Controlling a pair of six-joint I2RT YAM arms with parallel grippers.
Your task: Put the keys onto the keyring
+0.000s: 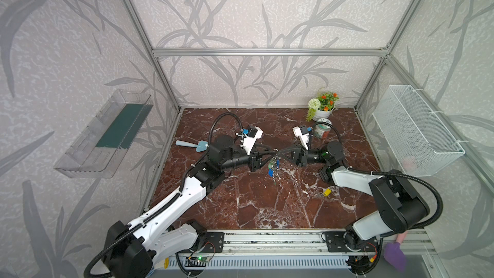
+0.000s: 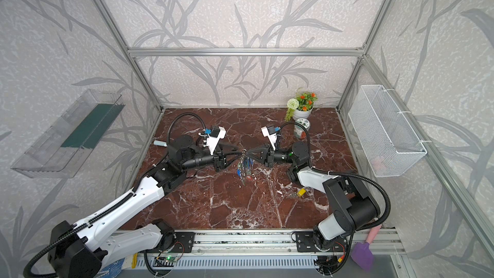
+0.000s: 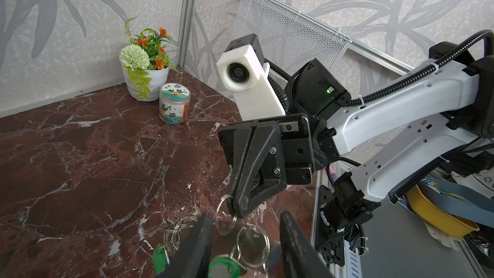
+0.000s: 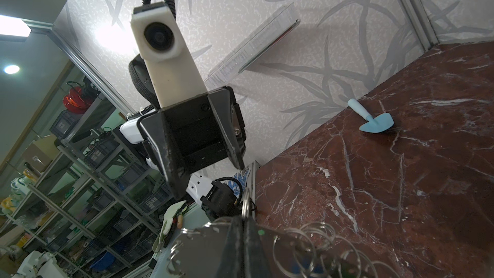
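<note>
The keyring hangs above the middle of the table as a bunch of metal rings, small keys and green and blue tags. My right gripper is shut on a ring at the top of the bunch. My left gripper faces it from the left, its jaws open on either side of the rings and touching none that I can see. The keys with the yellow tag lie on the table beside the right forearm, also in the other top view.
A flower pot and a printed jar stand at the back right. A blue trowel lies at the back left. A wire basket hangs on the right wall, a clear tray on the left wall.
</note>
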